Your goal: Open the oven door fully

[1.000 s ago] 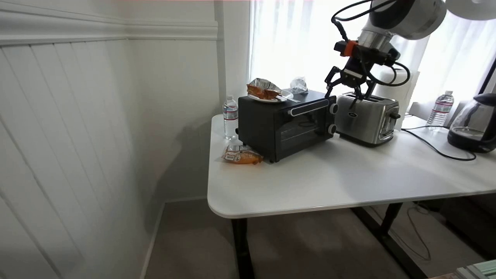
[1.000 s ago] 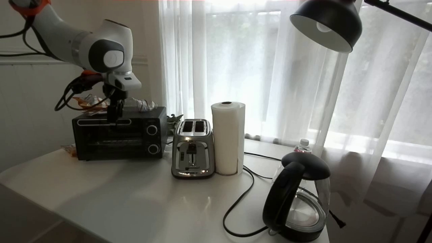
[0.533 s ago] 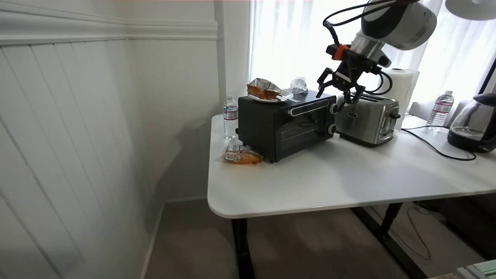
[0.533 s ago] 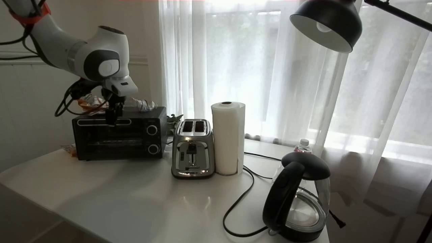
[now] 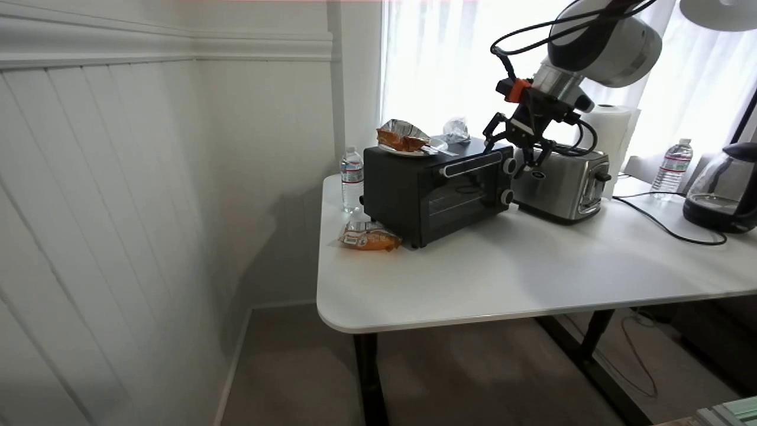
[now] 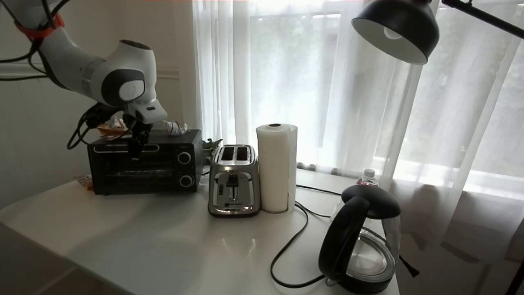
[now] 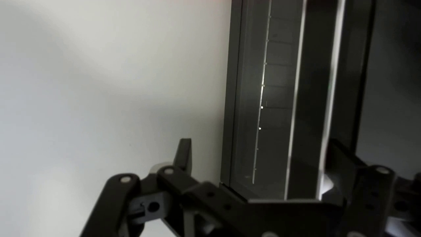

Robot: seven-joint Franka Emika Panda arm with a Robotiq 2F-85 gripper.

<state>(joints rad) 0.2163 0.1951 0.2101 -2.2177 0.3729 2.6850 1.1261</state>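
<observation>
The oven door (image 5: 464, 192) is the dark glass front of the black toaster oven and stands upright and shut. It also shows in an exterior view (image 6: 159, 170) and in the wrist view (image 7: 279, 75). Its pale-edged handle (image 5: 472, 165) runs along the top; the wrist view shows the handle (image 7: 315, 82) between my fingers. My gripper (image 5: 506, 160) is open at the handle's end near the knobs. In the wrist view, my gripper (image 7: 260, 141) has one finger beside the handle's upper edge and the other out in front of the door. I cannot tell whether either touches.
A plate with an orange food packet (image 5: 399, 141) and a crumpled clear wrapper (image 5: 456, 130) lie on the oven. A silver slot toaster (image 5: 553, 186) stands close beside it, then a paper towel roll (image 6: 275, 168). A glass kettle (image 6: 364, 246) and cord are farther along the table.
My gripper has moved toward the oven and down, from above the toaster side to the handle's end. It stays open. The oven door has not moved.
</observation>
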